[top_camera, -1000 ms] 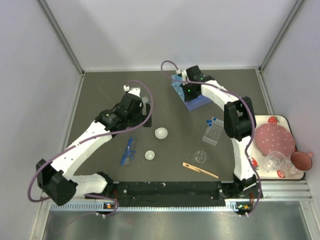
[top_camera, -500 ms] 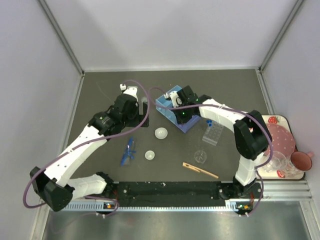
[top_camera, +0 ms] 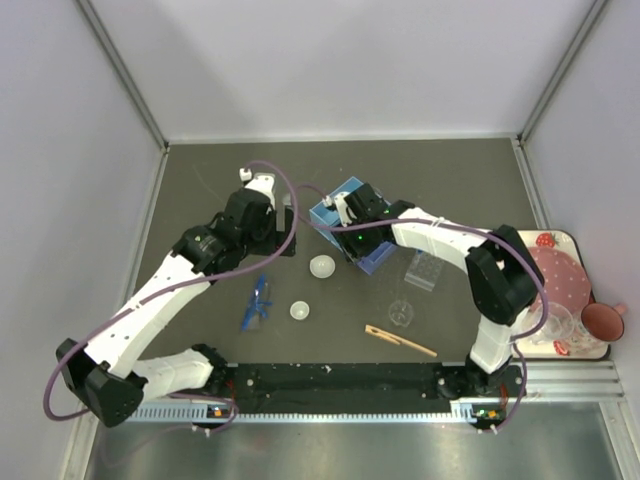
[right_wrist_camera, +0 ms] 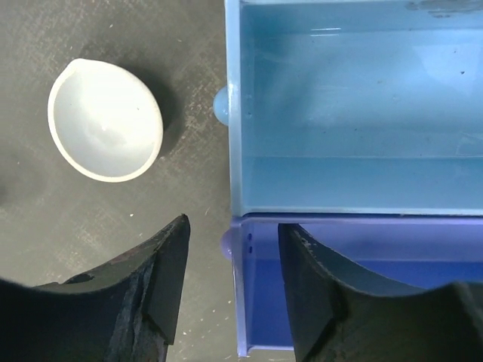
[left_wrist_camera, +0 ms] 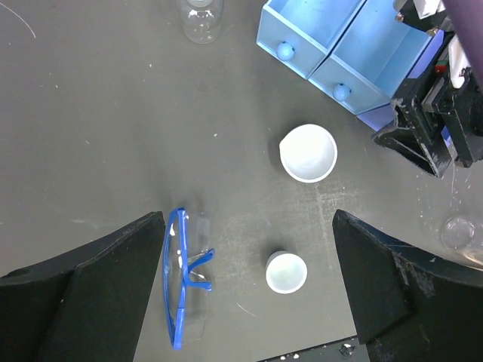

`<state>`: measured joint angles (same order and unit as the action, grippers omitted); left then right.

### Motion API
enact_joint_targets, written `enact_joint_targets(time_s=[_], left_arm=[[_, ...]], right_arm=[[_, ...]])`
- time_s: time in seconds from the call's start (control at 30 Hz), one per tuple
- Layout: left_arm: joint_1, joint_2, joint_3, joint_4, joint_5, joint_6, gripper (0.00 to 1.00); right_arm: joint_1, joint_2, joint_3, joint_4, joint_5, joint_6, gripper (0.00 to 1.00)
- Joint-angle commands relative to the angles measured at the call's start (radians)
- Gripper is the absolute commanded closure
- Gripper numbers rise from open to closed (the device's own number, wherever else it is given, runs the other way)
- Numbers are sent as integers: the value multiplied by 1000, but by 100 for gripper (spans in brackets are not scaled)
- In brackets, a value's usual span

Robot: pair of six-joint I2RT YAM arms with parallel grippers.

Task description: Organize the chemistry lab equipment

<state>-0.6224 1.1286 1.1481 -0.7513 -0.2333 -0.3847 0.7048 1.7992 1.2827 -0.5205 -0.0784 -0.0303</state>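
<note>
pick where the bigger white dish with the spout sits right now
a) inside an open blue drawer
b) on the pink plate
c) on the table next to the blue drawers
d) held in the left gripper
c: the right wrist view shows the white dish resting on the dark table, just outside the front of the open blue drawers, with no gripper finger on it.
</note>
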Motion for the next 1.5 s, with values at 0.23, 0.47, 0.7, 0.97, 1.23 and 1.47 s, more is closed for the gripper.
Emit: enact_joint_targets(time_s=[0.23, 0.47, 0.7, 0.97, 1.23, 1.47], left_arm=[[3, -53, 76, -52, -155, 27, 1], [24, 8, 119, -43, -170, 33, 1], [114, 170, 206, 12, -98, 20, 1], [274, 480, 369, 72, 38, -6, 2], [294, 905, 795, -63, 106, -22, 7], [294, 1033, 854, -68, 135, -36, 7]], right_arm=[[24, -115, 217, -73, 153, 23, 41], [19, -130, 401, -176, 356, 102, 38], [12, -224, 432, -233, 378, 173, 37], [15, -444, 238, -208, 307, 234, 37], [33, -514, 78, -188, 282, 254, 37], [39, -509, 24, -170, 270, 257, 37]])
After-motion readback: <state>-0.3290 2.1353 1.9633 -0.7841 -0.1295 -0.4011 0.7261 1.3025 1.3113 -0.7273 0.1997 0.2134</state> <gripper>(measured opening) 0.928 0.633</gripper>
